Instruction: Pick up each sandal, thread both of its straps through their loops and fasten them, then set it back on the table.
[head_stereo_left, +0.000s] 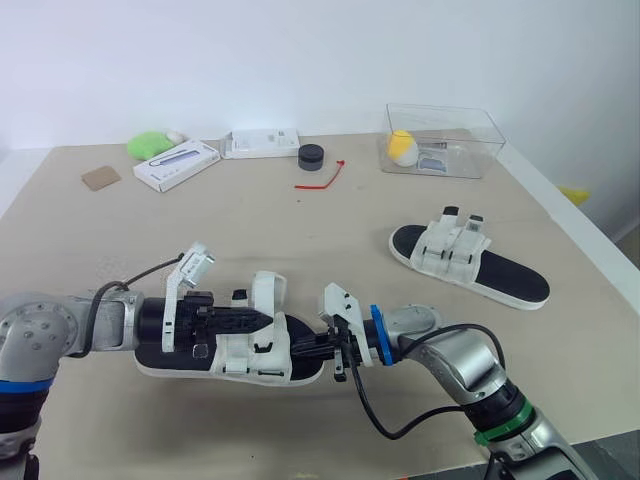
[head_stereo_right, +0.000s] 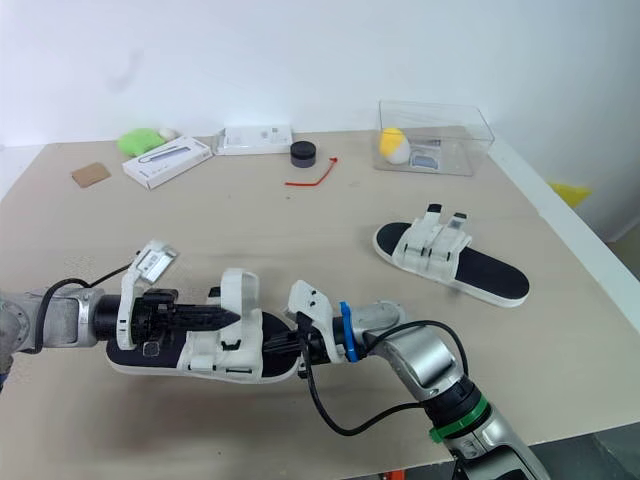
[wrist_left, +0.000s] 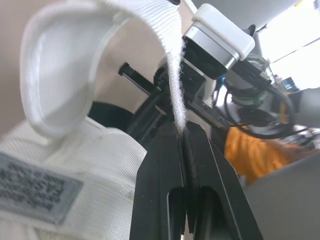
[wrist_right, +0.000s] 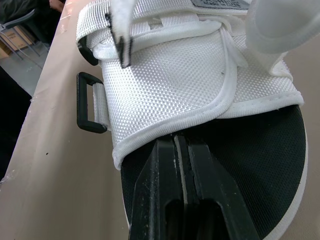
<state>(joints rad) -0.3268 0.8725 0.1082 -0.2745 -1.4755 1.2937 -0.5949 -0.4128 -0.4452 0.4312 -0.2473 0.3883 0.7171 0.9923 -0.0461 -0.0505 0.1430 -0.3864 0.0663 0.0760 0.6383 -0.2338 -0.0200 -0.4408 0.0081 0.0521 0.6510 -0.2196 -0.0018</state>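
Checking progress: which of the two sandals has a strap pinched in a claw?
The near sandal, its strap held raised by the left claw; the far sandal lies untouched to the right.

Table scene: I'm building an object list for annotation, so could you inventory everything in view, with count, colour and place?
table: one, beige, under everything
near sandal: one, white straps on a black sole, front of the table between the two arms
far sandal: one, same colours, right side
clear box: one, back right, holding a yellow-and-white object
white boxes: two, back left and back middle
black puck: one, back middle
red tie: one, beside the puck
green object: one, back left
tan square: one, far left
left gripper: black, jaws shut on the near sandal's strap
right gripper: black, jaws shut, at the near sandal's right end
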